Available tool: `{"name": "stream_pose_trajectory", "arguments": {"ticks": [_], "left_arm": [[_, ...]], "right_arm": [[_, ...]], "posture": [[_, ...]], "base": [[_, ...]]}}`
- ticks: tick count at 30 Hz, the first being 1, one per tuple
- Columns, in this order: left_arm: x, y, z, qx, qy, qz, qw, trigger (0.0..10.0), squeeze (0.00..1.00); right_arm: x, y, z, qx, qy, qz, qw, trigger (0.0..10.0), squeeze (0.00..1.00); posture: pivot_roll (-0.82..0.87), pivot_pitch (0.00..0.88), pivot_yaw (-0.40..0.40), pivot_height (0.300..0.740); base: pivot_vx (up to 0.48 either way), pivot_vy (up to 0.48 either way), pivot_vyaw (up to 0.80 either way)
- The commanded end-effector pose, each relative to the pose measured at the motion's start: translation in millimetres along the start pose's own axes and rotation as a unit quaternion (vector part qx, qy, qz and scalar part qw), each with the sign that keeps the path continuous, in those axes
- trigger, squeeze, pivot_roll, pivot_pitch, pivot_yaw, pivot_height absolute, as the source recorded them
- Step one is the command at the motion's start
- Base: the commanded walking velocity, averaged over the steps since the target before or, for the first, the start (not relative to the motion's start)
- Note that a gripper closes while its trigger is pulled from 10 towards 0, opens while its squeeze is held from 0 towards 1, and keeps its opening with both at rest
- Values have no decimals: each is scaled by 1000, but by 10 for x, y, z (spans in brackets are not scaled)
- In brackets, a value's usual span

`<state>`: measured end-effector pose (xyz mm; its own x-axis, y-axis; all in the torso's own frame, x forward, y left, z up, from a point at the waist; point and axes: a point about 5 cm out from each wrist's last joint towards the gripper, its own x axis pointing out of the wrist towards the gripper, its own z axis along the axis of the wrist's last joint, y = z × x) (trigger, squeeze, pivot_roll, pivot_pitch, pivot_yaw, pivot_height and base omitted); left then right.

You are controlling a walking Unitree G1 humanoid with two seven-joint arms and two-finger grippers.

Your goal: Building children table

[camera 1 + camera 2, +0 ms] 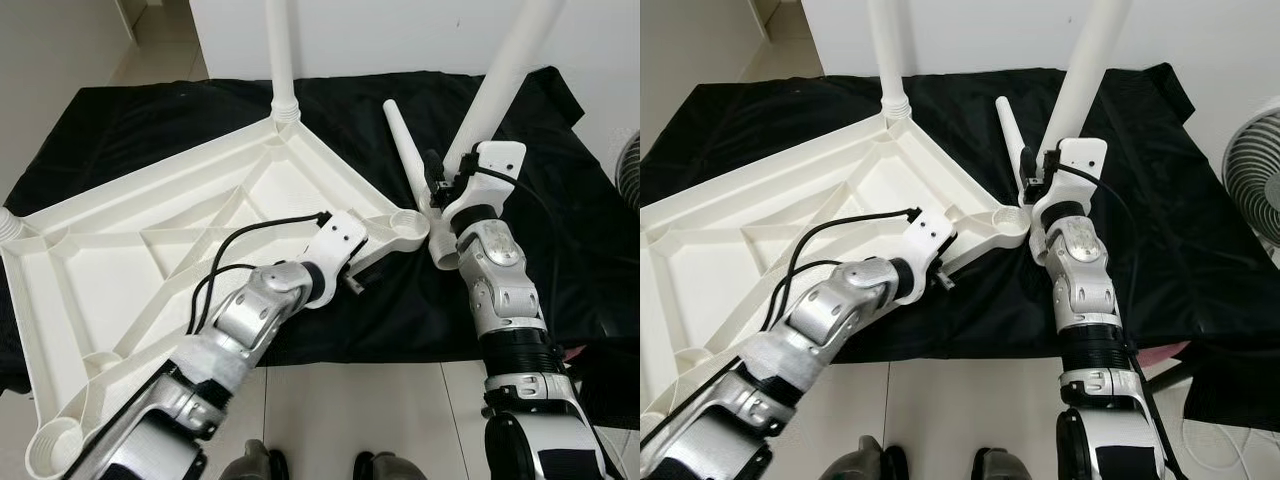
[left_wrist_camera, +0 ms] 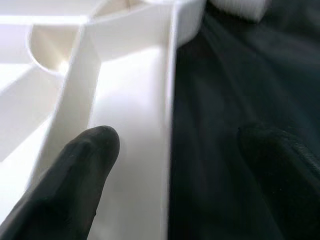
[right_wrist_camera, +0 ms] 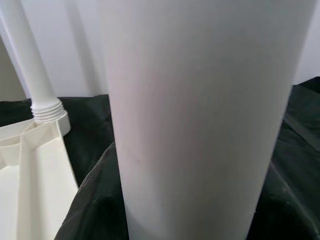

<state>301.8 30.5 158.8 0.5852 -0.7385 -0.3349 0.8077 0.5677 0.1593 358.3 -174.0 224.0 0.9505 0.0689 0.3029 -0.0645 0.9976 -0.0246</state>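
I see the upturned tabletop (image 1: 150,260) on the black cloth (image 1: 560,200). My left end effector (image 2: 170,150) straddles its rim, fingers apart. My right end effector (image 1: 437,185) holds a leg (image 1: 500,80) tilted at the corner socket (image 1: 405,228); I cannot tell its finger state.

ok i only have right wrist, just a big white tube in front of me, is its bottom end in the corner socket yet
Observer: Not by the head views. The tilted leg leans over, and its lower end appears to be held up behind the right gripper, not in the empty corner socket.
Operator: and where's the left hand
Observer: The left hand is open at that same corner. One finger is inside the rim of the table underside and the other is over the black cloth.
Operator: any spare legs about
Observer: One loose leg lies on the cloth just behind the socket.
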Motion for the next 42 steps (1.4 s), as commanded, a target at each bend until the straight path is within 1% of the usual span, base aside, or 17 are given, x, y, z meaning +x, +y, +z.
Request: {"name": "stream_pose_trajectory", "arguments": {"ticks": [1,2,3,5,12,19,21,22,24,27,29,32,36,39,40,41,42], "left_arm": [[-145,-275,-203,15,46,-196,979,10000,0],[-145,-275,-203,15,46,-196,979,10000,0],[-203,-294,-244,23,56,-213,975,10000,0],[-246,-289,-269,27,62,-219,973,10000,0],[-379,-151,-307,26,75,-191,978,10000,0],[-445,-120,-328,22,81,-179,980,10000,0],[-521,-135,-362,23,89,-186,978,10000,0],[-521,-135,-362,23,89,-186,978,10000,0],[-625,-124,-429,24,103,-190,976,10000,0],[-653,-103,-463,27,111,-185,976,10000,0],[-702,-53,-516,30,125,-173,977,10000,0],[-698,-1,-510,35,123,-153,980,10000,0],[-471,79,-269,21,63,-89,994,10000,0],[-435,79,-221,17,51,-83,995,10000,0],[-353,98,-42,6,0,-56,998,10000,0],[-353,98,-42,6,0,-56,998,10000,0],[-334,106,22,1,-17,-46,999,10000,0]], "right_arm": [[21,29,29,-1,-9,4,1000,10000,0],[21,29,29,-1,-9,4,1000,10000,0],[22,29,30,-1,-9,4,1000,10000,0],[22,28,30,-1,-10,4,1000,10000,0],[15,47,10,0,-6,7,1000,10000,0],[18,96,1,-3,-3,25,1000,10000,0],[0,148,-15,-5,2,50,999,10000,0],[0,148,-15,-5,2,50,999,10000,0],[-31,245,-64,-16,16,93,995,10000,0],[-45,289,-84,-22,20,112,993,10000,0],[-79,380,-121,-29,28,147,988,10000,0],[-98,447,-149,-29,34,167,985,10000,0],[-89,519,-165,-29,38,180,982,10000,0],[-86,522,-163,-31,37,179,983,10000,0],[-88,509,-171,-32,41,179,982,10000,0],[-88,509,-171,-32,41,179,982,10000,0],[-90,503,-173,-33,42,180,982,10000,0]], "posture": [[-112,117,71,740],[-112,117,71,740],[-112,117,71,740],[-112,117,71,740],[-106,121,74,740],[-105,119,68,740],[-105,120,65,740],[-105,120,65,740],[-105,117,59,740],[-103,116,55,740],[-101,112,53,740],[-96,113,46,740],[-97,110,41,740],[-97,110,41,740],[-103,100,39,740],[-103,100,39,740],[-103,100,39,740]], "base": [[0,0,0],[0,0,0],[0,0,0],[0,0,0],[0,0,0],[0,0,0],[0,0,0],[0,0,0],[0,0,0],[0,0,0],[0,0,0],[0,0,0],[0,0,0],[0,0,0],[0,0,0],[0,0,0],[0,0,0]]}}
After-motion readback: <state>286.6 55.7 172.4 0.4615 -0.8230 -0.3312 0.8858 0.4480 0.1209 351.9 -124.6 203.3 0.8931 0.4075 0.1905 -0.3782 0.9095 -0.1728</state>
